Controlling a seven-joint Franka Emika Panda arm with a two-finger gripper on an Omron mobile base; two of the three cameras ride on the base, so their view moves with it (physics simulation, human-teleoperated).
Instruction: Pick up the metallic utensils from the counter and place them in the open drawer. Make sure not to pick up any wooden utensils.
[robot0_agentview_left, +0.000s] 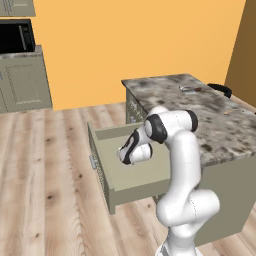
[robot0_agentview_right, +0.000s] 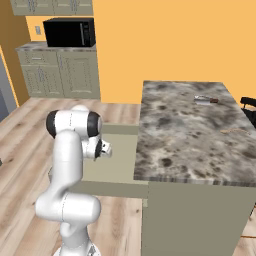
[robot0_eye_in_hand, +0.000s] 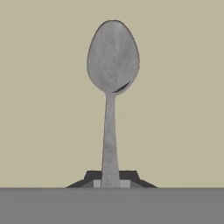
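A silver spoon (robot0_eye_in_hand: 112, 65), one of the metallic utensils, points away from my gripper (robot0_eye_in_hand: 110, 181), which is shut on its handle. Behind it lies the plain beige floor of the open sage-green drawer (robot0_agentview_left: 102, 162). In both base views my hand hangs over that drawer (robot0_agentview_right: 120, 162), beside the island. Another silver utensil with a dark handle (robot0_agentview_left: 189, 89) (robot0_agentview_right: 205, 100) lies at the far end of the marble counter (robot0_agentview_left: 220, 132) (robot0_agentview_right: 185, 135). The thin tan wooden utensil (robot0_agentview_left: 231, 112) (robot0_agentview_right: 235, 131) rests near the counter's right edge.
A black microwave (robot0_agentview_right: 70, 32) sits on the wall worktop above sage cabinets (robot0_agentview_right: 60, 75). A dark seat (robot0_agentview_left: 220, 89) (robot0_agentview_right: 248, 102) stands behind the island. Wooden floor spreads to the left of the drawer.
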